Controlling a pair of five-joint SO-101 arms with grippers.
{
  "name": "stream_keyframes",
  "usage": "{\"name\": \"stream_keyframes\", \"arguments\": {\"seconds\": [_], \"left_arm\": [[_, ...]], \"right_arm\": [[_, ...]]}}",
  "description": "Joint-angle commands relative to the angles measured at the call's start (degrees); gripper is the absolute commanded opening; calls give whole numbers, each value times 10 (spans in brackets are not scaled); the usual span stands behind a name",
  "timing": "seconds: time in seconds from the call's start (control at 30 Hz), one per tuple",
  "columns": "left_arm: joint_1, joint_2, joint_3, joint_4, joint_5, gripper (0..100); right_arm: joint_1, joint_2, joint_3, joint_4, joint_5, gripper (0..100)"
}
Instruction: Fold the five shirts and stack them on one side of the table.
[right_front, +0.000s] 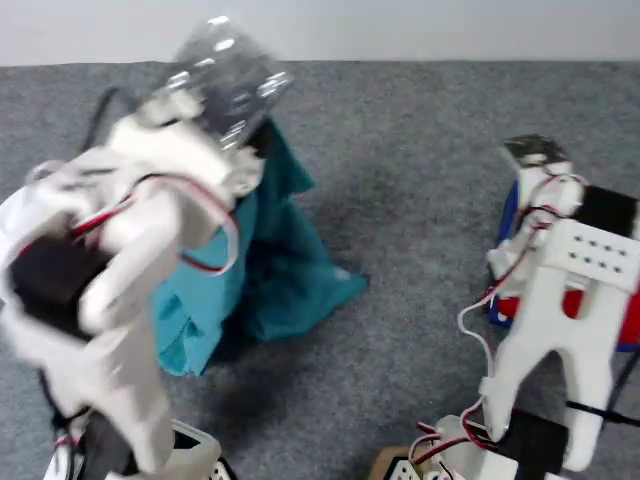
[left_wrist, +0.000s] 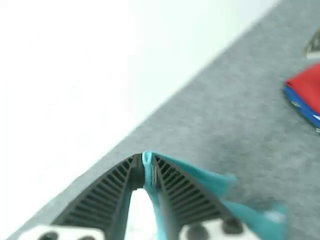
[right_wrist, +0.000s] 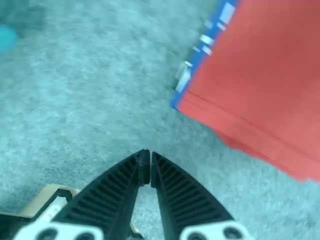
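A teal shirt (right_front: 285, 265) hangs in a loose cone at the table's left, its lower hem resting on the grey cloth. My left gripper (left_wrist: 147, 164) is shut on the shirt's top edge (left_wrist: 147, 159) and holds it up off the table. At the right side lies a folded red shirt (right_wrist: 260, 75) on top of a blue one (right_wrist: 202, 47); the same stack (left_wrist: 307, 87) appears in the left wrist view. My right gripper (right_wrist: 146, 165) is shut with nothing in it, low over bare table just beside the stack's corner.
The grey felt table (right_front: 420, 160) has free room in the middle and at the back. The right arm (right_front: 560, 270) covers most of the stack from above. A pale wall (left_wrist: 100, 60) stands behind the table.
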Motion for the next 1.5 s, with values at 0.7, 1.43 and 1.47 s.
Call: {"name": "stream_keyframes", "arguments": {"seconds": [0.7, 1.43, 1.47], "left_arm": [[-310, -194, 206, -55, -62, 4], [-383, -198, 252, -131, -14, 4], [-402, -199, 279, -133, -14, 4]], "right_arm": [[-194, 28, -4, 20, -6, 14], [-230, 33, -6, 18, -6, 14], [-245, 33, -6, 18, -6, 14]]}}
